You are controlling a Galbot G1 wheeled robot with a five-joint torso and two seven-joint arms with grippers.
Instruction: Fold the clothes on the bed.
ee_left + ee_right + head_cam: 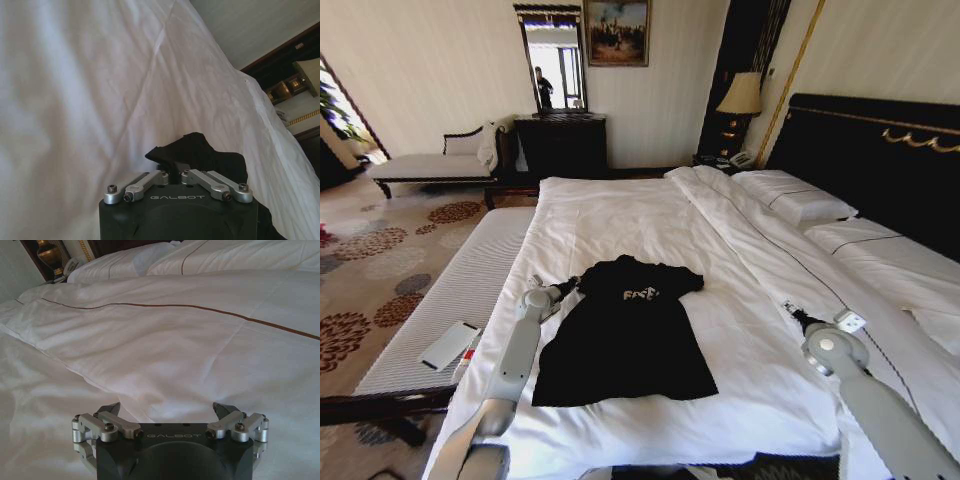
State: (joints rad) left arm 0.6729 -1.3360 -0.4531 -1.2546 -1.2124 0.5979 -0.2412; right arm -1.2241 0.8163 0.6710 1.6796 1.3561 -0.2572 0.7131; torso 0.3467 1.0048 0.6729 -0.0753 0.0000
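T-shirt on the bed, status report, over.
Left gripper shut on the T-shirt sleeve. Right gripper open over the duvet, off the shirt. Shirt flat, unfolded. Nothing in the way.

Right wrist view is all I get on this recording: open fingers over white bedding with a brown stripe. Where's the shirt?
Observer: The black short-sleeved T-shirt lies spread flat on the white duvet, to the left of your right gripper and apart from it.
Operator: Is the other arm doing anything?
Observer: The left gripper is at the shirt's sleeve on the robot's left.
Operator: Holding it?
Observer: In the left wrist view its fingers are drawn together, with black fabric bunched between them, so it looks shut on the sleeve.
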